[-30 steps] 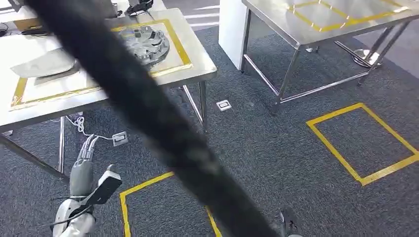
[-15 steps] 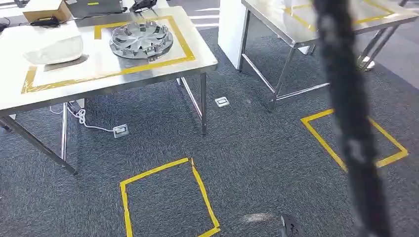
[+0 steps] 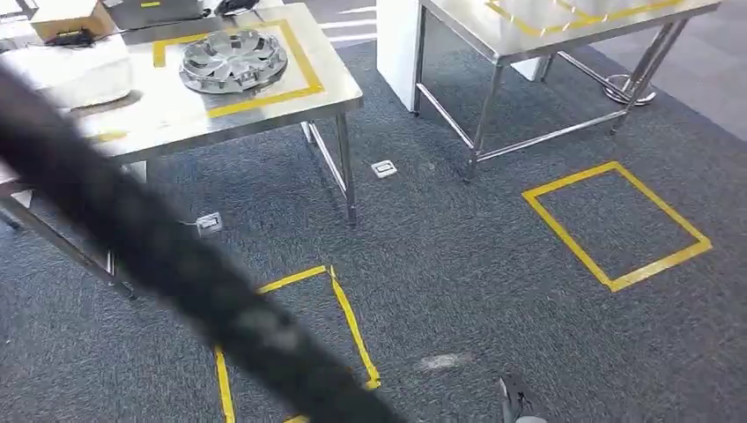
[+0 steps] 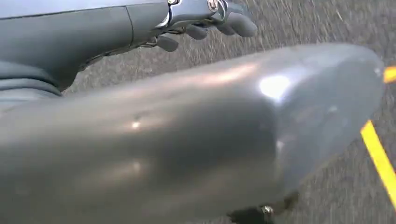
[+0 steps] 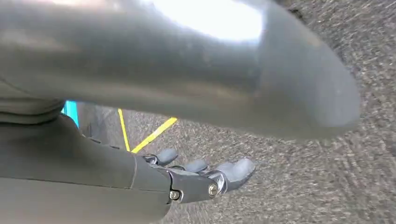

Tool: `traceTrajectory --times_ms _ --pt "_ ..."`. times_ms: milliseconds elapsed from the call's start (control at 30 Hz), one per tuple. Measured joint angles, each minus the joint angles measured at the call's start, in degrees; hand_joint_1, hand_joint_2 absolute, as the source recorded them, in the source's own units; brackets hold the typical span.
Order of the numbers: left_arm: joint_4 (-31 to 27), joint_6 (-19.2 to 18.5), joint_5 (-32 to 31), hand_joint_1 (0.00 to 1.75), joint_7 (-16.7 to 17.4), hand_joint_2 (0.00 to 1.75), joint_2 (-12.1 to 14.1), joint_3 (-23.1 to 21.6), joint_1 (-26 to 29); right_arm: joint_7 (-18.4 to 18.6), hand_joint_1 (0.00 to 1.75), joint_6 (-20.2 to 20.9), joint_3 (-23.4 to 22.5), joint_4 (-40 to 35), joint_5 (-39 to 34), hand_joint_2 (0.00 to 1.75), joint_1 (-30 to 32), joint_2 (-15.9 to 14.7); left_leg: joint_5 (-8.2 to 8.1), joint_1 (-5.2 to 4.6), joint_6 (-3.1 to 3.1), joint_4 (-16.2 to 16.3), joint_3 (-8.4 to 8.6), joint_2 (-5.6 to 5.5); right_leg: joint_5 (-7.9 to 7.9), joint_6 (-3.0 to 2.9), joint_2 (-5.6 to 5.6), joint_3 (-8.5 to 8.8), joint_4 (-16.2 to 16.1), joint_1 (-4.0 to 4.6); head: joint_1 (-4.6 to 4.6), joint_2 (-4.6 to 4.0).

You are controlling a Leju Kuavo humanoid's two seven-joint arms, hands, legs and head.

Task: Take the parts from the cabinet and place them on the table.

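Observation:
A silver wheel cover (image 3: 233,60) lies inside the yellow tape frame on the steel table (image 3: 264,106) at the upper left of the head view. Beside it on the same table rests a white moulded part (image 3: 75,75), partly hidden by a blurred black band (image 3: 150,256). My left hand (image 4: 187,130) hangs over grey carpet, its thumb apart from its dark fingers (image 4: 233,23), holding nothing. My right hand (image 5: 196,65) also hangs above the carpet with its fingers (image 5: 205,170) spread away from the thumb and nothing in it.
A second steel table (image 3: 528,35) with yellow tape stands at the upper right. Yellow tape squares (image 3: 617,225) (image 3: 291,344) mark the carpet. Two floor sockets (image 3: 384,169) (image 3: 209,223) sit near the table legs. A cardboard box (image 3: 62,16) is on the left table's far edge.
The whole picture has shifted, so the camera moved. The blurred black band swung from the right side across to the left. My left hand was at the head view's lower left a second ago.

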Motion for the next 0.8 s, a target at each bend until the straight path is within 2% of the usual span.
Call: traceTrajectory --times_ms 33,67,100,133,167,200,233,267,300,367,400,433,500,533,567,600,633,667,700,733,767,800 --pt "0.02 -0.11 -0.39 0.00 0.00 0.00 -0.20 0.00 -0.18 -0.35 0.00 0.28 0.04 0.00 0.13 0.00 -0.01 0.00 -1.35 0.04 -0.19 4.01 -0.56 -0.01 0.69 0.04 -0.08 -0.97 0.15 0.01 0.04 0.00" --pt "0.02 -0.28 -0.70 0.00 0.02 0.00 -0.31 0.00 -0.34 -0.52 0.00 0.37 0.09 0.00 0.26 0.00 -0.04 -0.02 -0.93 0.07 -0.30 6.42 -0.38 -0.01 1.35 0.13 -0.14 -1.96 0.33 0.01 0.00 0.00" --pt "0.02 -0.50 -1.18 0.00 0.18 0.00 -0.35 0.00 -0.52 -0.76 0.00 0.39 0.17 0.00 0.37 0.00 -0.03 -0.04 0.94 0.12 -0.36 6.50 0.97 0.00 2.00 0.29 -0.18 -3.04 0.57 0.00 0.00 0.00" --pt "0.02 -0.59 -1.57 0.00 0.24 0.00 -0.46 0.00 -0.68 -0.94 0.00 0.41 0.28 0.00 0.37 0.00 -0.02 -0.04 3.19 0.21 -0.33 4.26 3.41 0.01 2.62 0.48 -0.22 -4.12 0.84 -0.02 0.00 0.00" --pt "0.00 -0.76 -2.01 0.00 0.29 0.00 -0.50 -0.02 -0.93 -1.05 0.00 0.46 0.35 0.00 0.35 0.00 -0.03 -0.04 4.66 0.26 -0.20 -0.07 7.09 0.01 3.18 0.70 -0.23 -5.07 1.11 -0.03 0.00 0.02" --pt "-0.07 -1.03 -2.47 0.00 0.28 0.00 -0.57 -0.04 -1.29 -1.07 0.00 0.48 0.37 0.00 0.26 0.00 -0.12 -0.04 4.11 0.28 -0.01 -5.86 11.69 0.00 3.71 0.99 -0.24 -5.44 1.47 -0.03 0.02 0.00" --pt "-0.20 -1.11 -2.71 0.00 0.31 0.00 -0.66 -0.09 -1.71 -1.05 0.00 0.48 0.37 0.00 0.13 0.00 -0.06 -0.04 1.17 -0.01 0.23 -11.44 15.40 -0.02 4.12 1.32 -0.24 -5.97 1.70 0.22 0.00 0.00" --pt "-0.20 -1.18 -3.14 0.00 0.30 0.00 -0.72 -0.17 -2.04 -1.03 0.00 0.52 0.37 0.00 -0.09 0.00 -0.10 -0.02 1.32 -0.17 0.72 -11.89 15.39 -0.16 4.71 1.64 -0.38 -5.86 1.59 0.14 0.52 0.00" --pt "-0.20 -1.29 -3.38 0.00 0.33 0.00 -0.90 -0.28 -2.15 -0.94 0.00 0.61 0.37 0.00 -0.15 0.00 -0.17 -0.04 1.63 -0.21 0.90 -12.47 14.76 -0.24 5.30 1.97 -0.40 -5.85 1.48 -0.03 0.45 0.02" --pt "-0.13 -1.64 -3.80 0.00 0.72 0.00 -0.96 -0.52 -2.34 -0.66 0.00 0.63 0.37 0.00 -0.35 0.00 -0.10 -0.02 2.63 -0.55 2.04 -12.22 13.76 -0.16 6.66 2.94 -0.33 -6.28 1.15 -0.21 0.24 0.02" --pt "-0.06 -1.72 -3.93 0.00 0.90 0.00 -1.18 -0.55 -2.46 -0.43 0.00 0.61 0.37 0.02 -0.53 0.00 0.06 -0.02 3.46 -0.23 2.67 -12.33 13.09 0.30 5.61 3.16 -0.01 -6.82 1.84 -0.58 0.13 0.00" --pt "-0.07 -1.77 -4.00 0.00 1.07 0.00 -1.16 -0.57 -2.49 0.02 0.00 0.52 0.37 0.02 -0.57 0.00 0.21 0.02 4.15 -0.21 3.15 -12.37 12.19 0.27 2.34 3.38 0.07 -7.82 3.83 -0.51 0.39 0.00" --pt "-0.05 -1.77 -4.11 0.00 1.44 0.00 -1.07 -0.57 -2.46 0.00 0.00 0.41 0.35 0.02 -0.57 0.00 0.24 0.00 5.68 -0.28 3.31 -12.30 10.20 0.29 -4.72 3.84 0.10 -10.07 11.69 -0.59 0.50 0.00" --pt "-0.04 -1.77 -4.11 0.00 1.66 0.00 -1.07 -0.57 -2.44 0.05 0.00 0.37 0.35 0.02 -0.57 0.00 0.20 0.00 6.52 -0.33 3.31 -12.18 9.06 0.33 -7.14 3.97 0.12 -10.99 16.32 -0.57 0.53 0.00" --pt "-0.04 -1.77 -4.09 0.00 1.84 0.00 -1.09 -0.57 -2.36 0.16 0.00 0.35 0.35 0.02 -0.52 0.00 0.19 0.00 7.32 -0.34 3.22 -12.02 8.13 0.37 -7.40 3.98 0.16 -11.01 19.16 -0.57 0.50 0.02" --pt "-0.04 -1.75 -4.04 0.00 1.97 0.00 -1.09 -0.57 -2.20 0.22 0.00 0.33 0.35 0.02 -0.46 0.00 0.23 0.00 8.07 -0.33 3.10 -11.79 6.97 0.38 -5.87 3.95 0.17 -9.88 19.51 -0.58 0.57 0.00" --pt "-0.02 -1.68 -3.87 0.00 1.99 0.00 -1.09 -0.57 -2.01 0.26 0.00 0.30 0.35 0.02 -0.37 0.00 0.26 0.00 8.67 -0.29 2.95 -11.56 5.93 0.42 -3.66 3.90 0.17 -7.69 17.63 -0.58 0.55 0.00" --pt "0.00 -1.62 -3.78 0.00 1.99 0.00 -1.11 -0.57 -1.82 0.29 0.00 0.30 0.35 0.02 -0.20 0.00 0.23 0.00 9.24 -0.26 2.78 -11.28 5.02 0.44 -1.76 3.82 0.17 -4.44 13.85 -0.58 0.55 0.02" --pt "0.02 -1.57 -3.65 0.00 1.97 0.00 -1.11 -0.57 -1.68 0.29 0.00 0.28 0.35 0.00 -0.09 0.00 0.14 0.00 9.82 -0.24 2.51 -10.98 4.15 0.41 -1.22 3.64 0.22 0.17 8.04 -0.58 0.55 0.02" --pt "0.00 -1.51 -3.54 0.00 1.92 0.00 -1.11 -0.57 -1.55 0.26 0.00 0.28 0.35 0.00 -0.09 0.00 -0.15 -0.02 10.35 -0.39 2.13 -10.73 3.62 0.40 -4.34 3.28 0.31 3.75 2.22 -0.41 0.57 0.02" --pt "0.00 -1.44 -3.52 0.00 1.84 0.00 -1.11 -0.55 -1.49 0.22 0.00 0.28 0.35 0.00 -0.09 0.00 -0.30 -0.02 10.87 -0.43 1.78 -10.71 3.50 0.39 -4.88 2.80 0.41 4.87 0.29 -0.07 0.52 0.00" --pt "0.02 -1.40 -3.45 0.00 1.79 0.00 -1.09 -0.55 -1.45 0.26 0.00 0.28 0.37 0.00 -0.11 0.00 -0.27 0.02 11.36 -0.44 1.43 -10.90 3.71 0.43 -4.60 2.52 0.43 4.05 0.13 -0.01 0.68 0.02"
